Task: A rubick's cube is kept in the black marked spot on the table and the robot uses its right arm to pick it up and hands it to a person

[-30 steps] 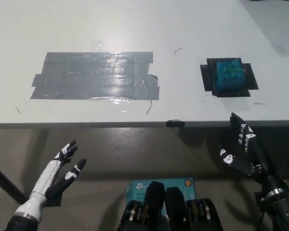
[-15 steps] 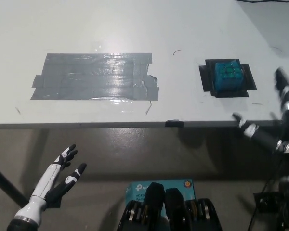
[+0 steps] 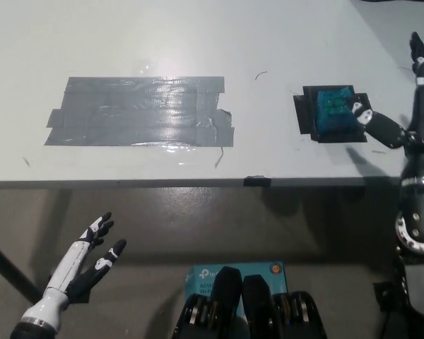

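cube's (image 3: 334, 107) right edge behind right hand (image 3: 403, 113); left hand's (image 3: 81, 265) wrist cut off at bottom

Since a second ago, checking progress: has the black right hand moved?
Yes. The black right hand rose from below the table edge to beside the blue-green Rubik's cube.

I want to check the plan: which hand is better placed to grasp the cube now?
The right hand: it is open above the table beside the cube. The left hand rests open below the table edge, far away.
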`<state>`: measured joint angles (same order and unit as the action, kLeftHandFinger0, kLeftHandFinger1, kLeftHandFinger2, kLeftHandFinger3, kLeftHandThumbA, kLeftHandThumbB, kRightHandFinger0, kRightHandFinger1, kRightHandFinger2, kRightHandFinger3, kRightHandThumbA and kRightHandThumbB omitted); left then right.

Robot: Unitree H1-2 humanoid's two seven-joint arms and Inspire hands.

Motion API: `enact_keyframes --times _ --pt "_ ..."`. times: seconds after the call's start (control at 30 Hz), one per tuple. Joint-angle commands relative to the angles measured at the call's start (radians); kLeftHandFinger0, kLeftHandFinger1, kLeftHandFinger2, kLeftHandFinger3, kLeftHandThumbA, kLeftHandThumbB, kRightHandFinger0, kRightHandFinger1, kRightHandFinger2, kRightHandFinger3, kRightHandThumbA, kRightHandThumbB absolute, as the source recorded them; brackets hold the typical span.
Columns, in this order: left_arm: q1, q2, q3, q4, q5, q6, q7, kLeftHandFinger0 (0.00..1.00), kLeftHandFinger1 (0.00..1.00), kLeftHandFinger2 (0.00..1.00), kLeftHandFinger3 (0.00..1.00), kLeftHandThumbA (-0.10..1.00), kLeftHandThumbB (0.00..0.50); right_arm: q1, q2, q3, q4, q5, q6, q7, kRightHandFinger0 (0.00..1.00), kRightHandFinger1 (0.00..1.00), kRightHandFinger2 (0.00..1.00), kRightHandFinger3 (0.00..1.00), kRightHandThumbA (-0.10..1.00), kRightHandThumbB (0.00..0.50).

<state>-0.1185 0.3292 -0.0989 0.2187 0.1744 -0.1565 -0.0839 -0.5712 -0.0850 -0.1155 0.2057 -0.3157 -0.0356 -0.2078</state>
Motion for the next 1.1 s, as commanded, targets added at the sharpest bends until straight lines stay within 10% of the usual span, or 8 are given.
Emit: enact_keyframes --times 0.0,1.07 --pt "-0.013 0.006 0.007 -0.020 0.013 -0.036 0.002 1.00 1.00 1.00 1.00 0.85 0.110 -0.102 -0.012 0.004 0.082 -0.020 0.038 -0.053 1.00 1.00 1.00 1.00 0.89 0.421" --pt "-0.033 0.008 0.010 -0.031 0.005 -0.023 -0.009 1.00 1.00 1.00 1.00 0.86 0.119 -0.319 0.004 -0.002 0.762 0.135 -0.088 -0.080 1.00 1.00 1.00 1.00 0.89 0.495"
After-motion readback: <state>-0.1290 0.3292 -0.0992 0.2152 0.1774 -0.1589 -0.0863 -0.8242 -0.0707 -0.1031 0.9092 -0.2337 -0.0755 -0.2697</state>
